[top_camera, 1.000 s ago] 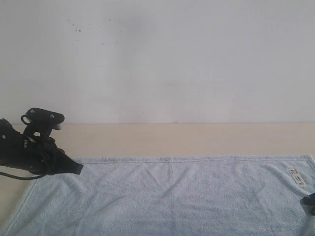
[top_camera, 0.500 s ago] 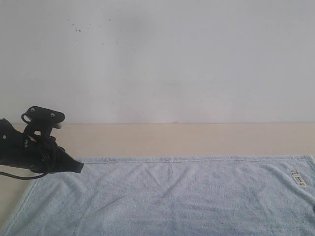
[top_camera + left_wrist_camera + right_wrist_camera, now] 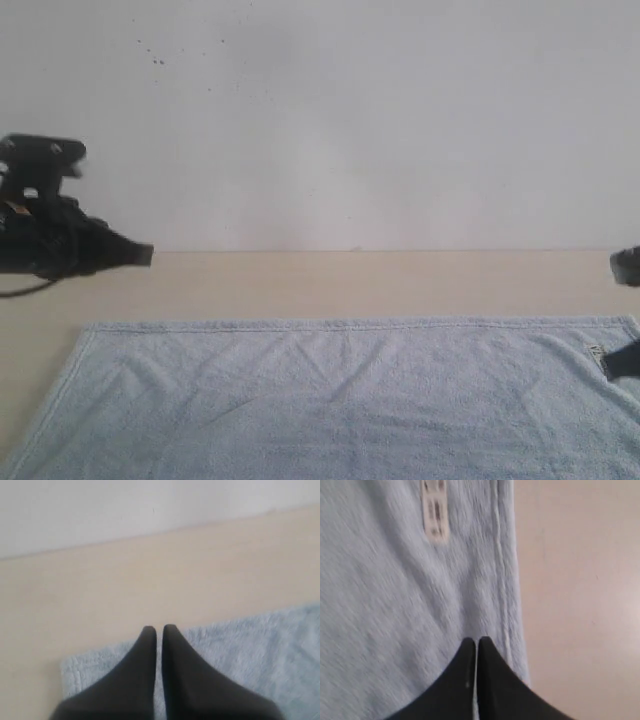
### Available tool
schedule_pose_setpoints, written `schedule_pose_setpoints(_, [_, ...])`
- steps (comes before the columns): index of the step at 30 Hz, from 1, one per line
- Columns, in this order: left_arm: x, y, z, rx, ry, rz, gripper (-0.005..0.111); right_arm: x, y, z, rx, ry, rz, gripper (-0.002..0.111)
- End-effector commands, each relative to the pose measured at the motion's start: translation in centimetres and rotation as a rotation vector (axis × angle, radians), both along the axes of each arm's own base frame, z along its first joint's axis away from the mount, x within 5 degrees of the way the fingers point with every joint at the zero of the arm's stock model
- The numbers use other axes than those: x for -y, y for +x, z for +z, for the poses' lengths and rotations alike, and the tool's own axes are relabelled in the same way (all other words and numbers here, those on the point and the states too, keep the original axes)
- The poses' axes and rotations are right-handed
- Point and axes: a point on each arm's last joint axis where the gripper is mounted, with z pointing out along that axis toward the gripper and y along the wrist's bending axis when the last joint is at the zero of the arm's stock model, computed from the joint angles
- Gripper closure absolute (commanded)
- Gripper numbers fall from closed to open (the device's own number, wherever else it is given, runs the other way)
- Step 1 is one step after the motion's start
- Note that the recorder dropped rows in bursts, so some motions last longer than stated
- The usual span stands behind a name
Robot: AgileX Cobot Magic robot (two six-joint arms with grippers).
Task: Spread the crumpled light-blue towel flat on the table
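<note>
On the tabletop [image 3: 350, 285] the towel [image 3: 340, 400] lies spread, faintly creased. The 2 claws are clenched, empty: the left claw [image 3: 159, 629] lifted near a far corner, the right claw [image 3: 476, 641] over the hem near the label [image 3: 434, 510]. A low sweep there could snag and ruck that edge.

A bare white-grey wall [image 3: 380, 120] at the back.
Plain and matte, it carries a scatter of small dark specks [image 3: 158, 60] high on the left and a tiny dark mark [image 3: 356, 247] at its lower edge near the middle of the exterior view.
</note>
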Motion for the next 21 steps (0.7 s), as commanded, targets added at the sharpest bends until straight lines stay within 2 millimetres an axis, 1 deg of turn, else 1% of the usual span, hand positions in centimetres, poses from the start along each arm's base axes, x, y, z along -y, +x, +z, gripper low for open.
schedule_pose_setpoints(1, [-0.4,-2.7,5.4,0.100,-0.201,0.084,0.103,-1.4,0.2,3.5,0.324,0.254,-0.035,0.107])
schedule_pose_setpoints(3, [-0.7,-4.1,7.8,0.159,-0.273,0.105,0.103,-2.2,-0.9,5.1,0.473,0.367,0.014,0.107])
schedule_pose_setpoints(5, [-1.2,-6.1,9.9,0.238,-0.335,0.120,0.103,-2.7,-2.3,6.1,0.575,0.412,0.111,0.107])
schedule_pose_setpoints(6, [-1.5,-7.2,10.6,0.281,-0.355,0.126,0.103,-3.1,-3.2,6.5,0.627,0.413,0.188,0.107])
schedule_pose_setpoints(8, [-2.1,-9.4,11.3,0.364,-0.376,0.134,0.103,-3.3,-4.8,6.6,0.670,0.413,0.254,0.107])
schedule_pose_setpoints(9, [-2.4,-10.2,11.3,0.391,-0.380,0.140,0.103,-3.3,-5.7,6.5,0.682,0.423,0.263,0.107])
schedule_pose_setpoints(10, [-3.3,-12.4,10.7,0.415,-0.384,0.159,0.103,-3.2,-6.9,6.2,0.694,0.439,0.256,0.107])
schedule_pose_setpoints(11, [-3.7,-13.3,10.2,0.411,-0.363,0.161,0.103,-3.2,-7.5,6.0,0.693,0.447,0.244,0.107])
schedule_pose_setpoints(12, [-4.3,-15.2,9.1,0.408,-0.266,0.138,0.103,-3.0,-8.3,5.7,0.683,0.447,0.226,0.107])
schedule_pose_setpoints(13, [-4.7,-16.9,8.1,0.404,-0.181,0.111,0.103,-2.8,-9.0,5.9,0.689,0.440,0.218,0.107])
schedule_pose_setpoints(14, [-5.4,-19.0,7.5,0.426,-0.111,0.105,0.103,-2.6,-9.8,6.5,0.714,0.443,0.201,0.107])
schedule_pose_setpoints(15, [-5.8,-20.6,7.4,0.460,-0.106,0.118,0.103,-2.5,-10.5,7.3,0.748,0.462,0.176,0.107])
schedule_pose_setpoints(16, [-6.4,-22.9,7.7,0.515,-0.116,0.145,0.103,-2.3,-11.6,8.5,0.802,0.484,0.151,0.107])
schedule_pose_setpoints(18, [-6.7,-25.8,8.4,0.588,-0.101,0.162,0.103,-1.9,-13.3,9.9,0.870,0.506,0.122,0.107])
schedule_pose_setpoints(19, [-6.9,-28.1,8.6,0.653,-0.020,0.172,0.103,-1.5,-14.9,10.9,0.917,0.503,0.094,0.107])
schedule_pose_setpoints(21, [-7.0,-30.7,8.6,0.708,0.017,0.177,0.103,-1.1,-17.2,11.8,0.949,0.473,0.079,0.107])
